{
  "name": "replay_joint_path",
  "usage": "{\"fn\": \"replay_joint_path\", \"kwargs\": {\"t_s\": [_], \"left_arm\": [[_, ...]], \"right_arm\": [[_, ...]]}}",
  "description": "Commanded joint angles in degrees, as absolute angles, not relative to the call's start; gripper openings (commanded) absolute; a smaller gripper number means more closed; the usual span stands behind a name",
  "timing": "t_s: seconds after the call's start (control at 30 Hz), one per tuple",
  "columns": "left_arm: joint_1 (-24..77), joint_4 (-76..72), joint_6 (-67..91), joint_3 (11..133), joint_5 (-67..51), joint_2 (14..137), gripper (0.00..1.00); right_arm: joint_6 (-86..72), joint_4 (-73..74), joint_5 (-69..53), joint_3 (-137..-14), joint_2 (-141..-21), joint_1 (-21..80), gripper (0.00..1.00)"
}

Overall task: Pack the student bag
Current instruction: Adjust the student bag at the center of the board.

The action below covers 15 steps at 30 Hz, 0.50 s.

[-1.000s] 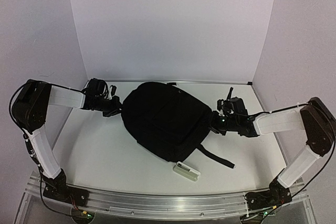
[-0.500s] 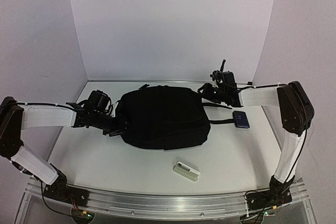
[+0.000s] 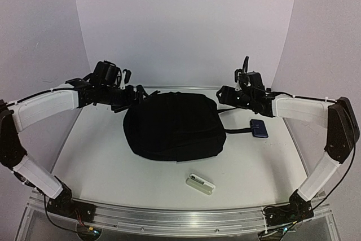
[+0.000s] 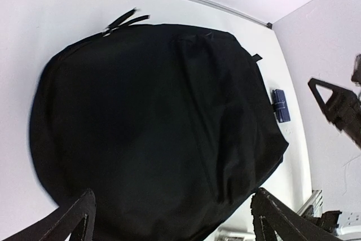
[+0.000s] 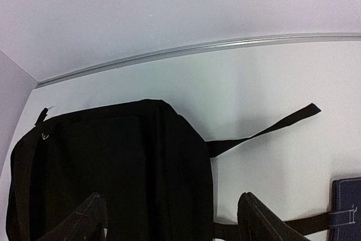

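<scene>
The student bag [image 3: 172,125] is a large black backpack lying flat in the middle of the table, its straps [image 3: 234,130] trailing to the right. My left gripper [image 3: 138,93] hovers over the bag's far left corner. In the left wrist view its jaws stand wide apart over the bag [image 4: 158,122], holding nothing. My right gripper [image 3: 223,95] hangs above the bag's far right corner. It is open too, and the bag [image 5: 113,162] and a strap [image 5: 265,131] lie below its fingers [image 5: 256,221].
A dark blue wallet-like case [image 3: 259,128] lies right of the bag; it also shows in the left wrist view [image 4: 280,104] and the right wrist view [image 5: 345,207]. A small white case [image 3: 200,184] lies near the front. White walls close in the back and sides.
Both grippers have opened, let go of the bag and risen toward the back wall. The bag has turned from a slant to lie square. The blue case has come into sight.
</scene>
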<state>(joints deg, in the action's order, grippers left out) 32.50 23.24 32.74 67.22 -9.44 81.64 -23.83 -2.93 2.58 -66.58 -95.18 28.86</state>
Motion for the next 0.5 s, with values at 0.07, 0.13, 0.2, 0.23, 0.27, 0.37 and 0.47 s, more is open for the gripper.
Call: {"fn": "replay_joint_path", "kwargs": {"t_s": [0.07, 0.13, 0.2, 0.23, 0.27, 0.37, 0.47], "left_arm": [[37.5, 22.0, 31.2, 80.4, -7.8, 95.1, 0.99], [38.8, 23.4, 30.7, 85.0, -6.1, 98.9, 1.0], [40.2, 26.0, 30.2, 89.4, -3.5, 102.9, 1.0], [40.8, 27.2, 30.0, 91.2, -2.6, 104.5, 1.0], [41.4, 28.1, 29.9, 92.6, -2.1, 106.0, 1.0], [42.6, 28.9, 29.5, 95.4, -1.0, 108.9, 1.0], [43.1, 32.0, 28.5, 98.3, 2.0, 111.8, 1.0]], "right_arm": [[-24.9, -1.2, 11.9, -64.8, -90.6, 34.2, 0.78], [-24.9, -1.1, 12.3, -64.9, -90.8, 35.3, 0.78], [-25.0, -1.1, 12.3, -65.0, -91.4, 36.2, 0.78], [-24.9, -1.1, 12.4, -65.1, -91.7, 36.6, 0.78], [-24.9, -1.1, 12.7, -65.2, -92.1, 37.0, 0.78], [-24.8, -1.2, 13.4, -65.3, -93.1, 38.0, 0.79], [-24.9, -1.2, 13.8, -65.3, -93.6, 38.8, 0.79]]}}
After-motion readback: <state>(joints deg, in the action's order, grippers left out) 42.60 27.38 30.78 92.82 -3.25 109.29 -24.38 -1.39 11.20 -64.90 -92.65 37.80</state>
